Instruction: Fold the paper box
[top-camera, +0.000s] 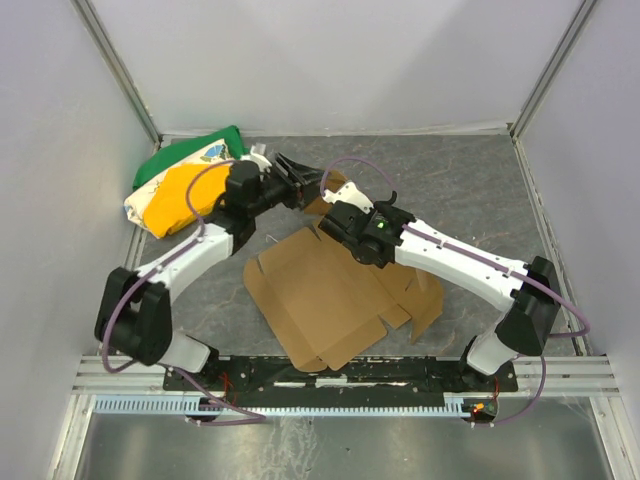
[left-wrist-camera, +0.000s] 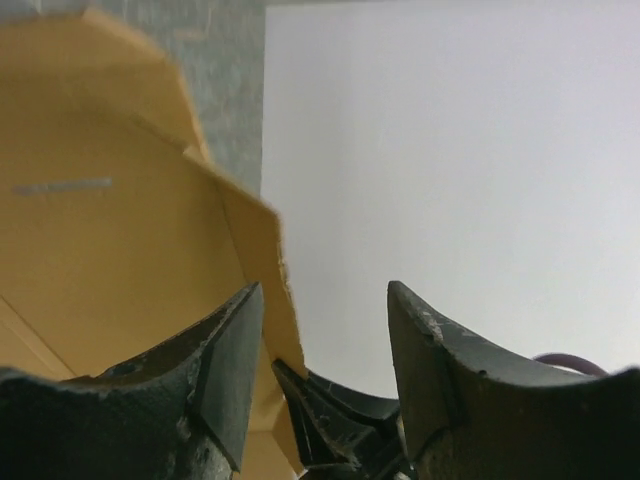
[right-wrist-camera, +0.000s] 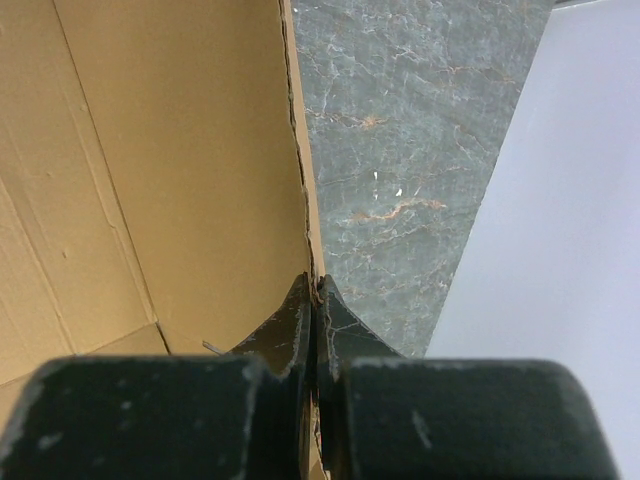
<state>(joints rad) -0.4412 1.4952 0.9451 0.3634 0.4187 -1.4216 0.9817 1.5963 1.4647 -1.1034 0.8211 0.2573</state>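
The paper box is a brown die-cut cardboard sheet (top-camera: 330, 290) lying mostly flat mid-table, its far flap raised. My right gripper (top-camera: 332, 212) is shut on that flap's edge; in the right wrist view the jaws (right-wrist-camera: 316, 292) pinch the thin cardboard edge, with the sheet (right-wrist-camera: 170, 170) to their left. My left gripper (top-camera: 312, 182) is open at the raised flap's far end. In the left wrist view its jaws (left-wrist-camera: 325, 300) stand wide apart, and a corner of the flap (left-wrist-camera: 110, 240) reaches in between them beside the left finger (left-wrist-camera: 225, 370), not pinched.
A green, yellow and white cloth bundle (top-camera: 185, 185) lies at the far left beside the left arm. White walls enclose the grey marbled table (top-camera: 450, 190) on three sides. The arm bases stand on the rail at the near edge (top-camera: 340, 372).
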